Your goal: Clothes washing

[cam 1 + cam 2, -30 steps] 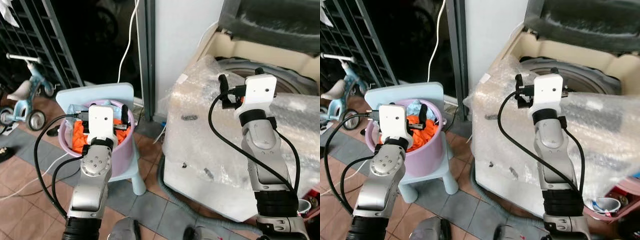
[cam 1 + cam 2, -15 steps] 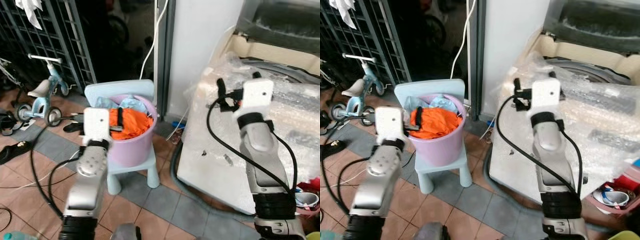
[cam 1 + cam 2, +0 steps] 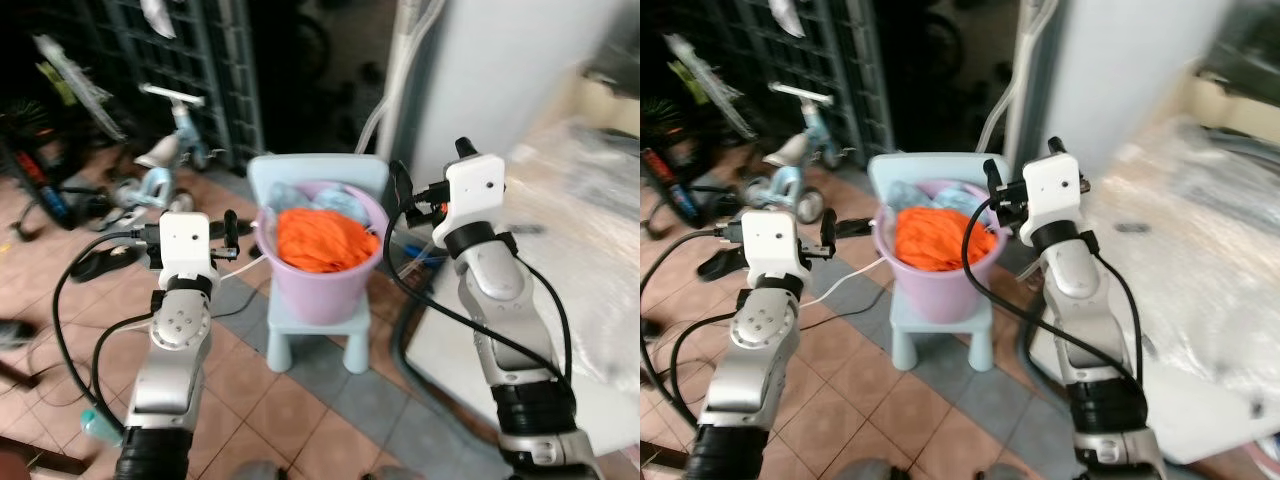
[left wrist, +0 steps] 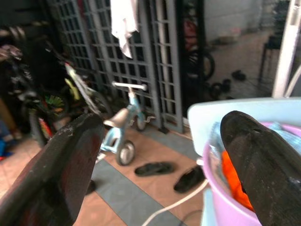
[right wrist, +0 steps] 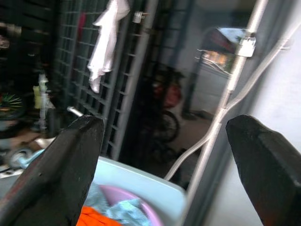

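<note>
A lilac bucket (image 3: 318,285) stands on a small light-blue chair (image 3: 310,335) in front of me. Orange clothes (image 3: 322,238) are heaped in it, with a pale blue cloth (image 3: 335,198) behind them. The washing machine (image 3: 575,250), wrapped in bubble wrap, is at the right and blurred. My left gripper (image 4: 162,125) is held up left of the bucket, open and empty, one black finger (image 3: 231,225) close to the rim. My right gripper (image 5: 164,125) is raised at the bucket's right side, above the rim, open and empty.
A child's tricycle (image 3: 175,150) and dark shoes (image 4: 171,173) are on the tiled floor at the left, before a metal grille gate (image 4: 155,56) with a white cloth (image 4: 123,21) hanging on it. A white cable (image 3: 235,270) trails across the floor. White pipes (image 3: 400,60) run up behind the chair.
The camera has swung left: bucket and chair now sit in the middle, and the washing machine has slid to the right edge. Both grippers stay raised, open and empty.
</note>
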You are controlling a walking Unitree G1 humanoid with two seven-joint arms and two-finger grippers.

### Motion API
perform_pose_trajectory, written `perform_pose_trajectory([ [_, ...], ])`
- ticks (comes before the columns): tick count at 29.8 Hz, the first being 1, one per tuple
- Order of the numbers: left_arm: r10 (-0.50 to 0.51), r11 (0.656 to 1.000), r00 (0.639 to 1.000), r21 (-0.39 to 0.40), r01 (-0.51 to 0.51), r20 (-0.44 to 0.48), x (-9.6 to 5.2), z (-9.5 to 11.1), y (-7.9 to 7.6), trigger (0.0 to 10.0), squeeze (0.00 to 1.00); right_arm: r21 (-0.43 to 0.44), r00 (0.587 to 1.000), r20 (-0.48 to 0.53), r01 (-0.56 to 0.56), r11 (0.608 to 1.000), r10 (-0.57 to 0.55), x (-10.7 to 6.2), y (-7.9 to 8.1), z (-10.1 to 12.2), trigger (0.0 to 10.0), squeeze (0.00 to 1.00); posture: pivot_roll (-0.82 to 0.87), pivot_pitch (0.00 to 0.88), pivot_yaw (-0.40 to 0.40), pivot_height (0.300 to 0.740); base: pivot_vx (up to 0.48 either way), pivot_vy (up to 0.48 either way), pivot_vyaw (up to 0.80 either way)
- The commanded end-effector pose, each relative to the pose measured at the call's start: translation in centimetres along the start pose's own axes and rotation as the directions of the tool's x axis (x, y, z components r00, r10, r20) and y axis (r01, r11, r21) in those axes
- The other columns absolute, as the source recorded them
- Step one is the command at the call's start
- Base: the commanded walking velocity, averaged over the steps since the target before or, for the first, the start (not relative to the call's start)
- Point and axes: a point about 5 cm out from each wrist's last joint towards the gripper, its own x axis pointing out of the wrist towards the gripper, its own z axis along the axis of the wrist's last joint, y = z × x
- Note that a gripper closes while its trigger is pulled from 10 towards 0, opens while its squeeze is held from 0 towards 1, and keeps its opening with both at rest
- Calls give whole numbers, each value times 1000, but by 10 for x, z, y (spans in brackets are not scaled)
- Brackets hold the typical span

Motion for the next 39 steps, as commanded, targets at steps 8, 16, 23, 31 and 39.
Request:
perform_pose_trajectory([
  [8,-5,1000,1000,6,5,22,0,4,0,10000,0,-4,999,23,-29,1000,29,4,6,6,10000,0,-32,0,10,740,472,0,0],
  [16,-16,1000,999,-22,15,-34,-2,-2,-1,10000,0,-15,1000,-25,4,1000,-5,10,4,0,10000,0,-17,0,-5,740,424,-79,-175],
  [23,-15,999,999,-36,13,-32,-5,-3,-2,10000,0,-13,999,-43,-34,999,33,9,9,-4,10000,0,-7,0,-17,740,347,-317,-445],
  [31,14,1000,993,-12,-16,-116,-19,-17,4,10000,0,-18,959,-251,-138,990,129,7,30,-40,10000,0,43,0,-49,740,48,-31,0],
  [39,107,994,967,40,-100,-231,-54,-32,26,10000,0,170,839,-507,-129,977,199,-15,56,-95,10000,0,135,0,-99,740,0,0,0],
])
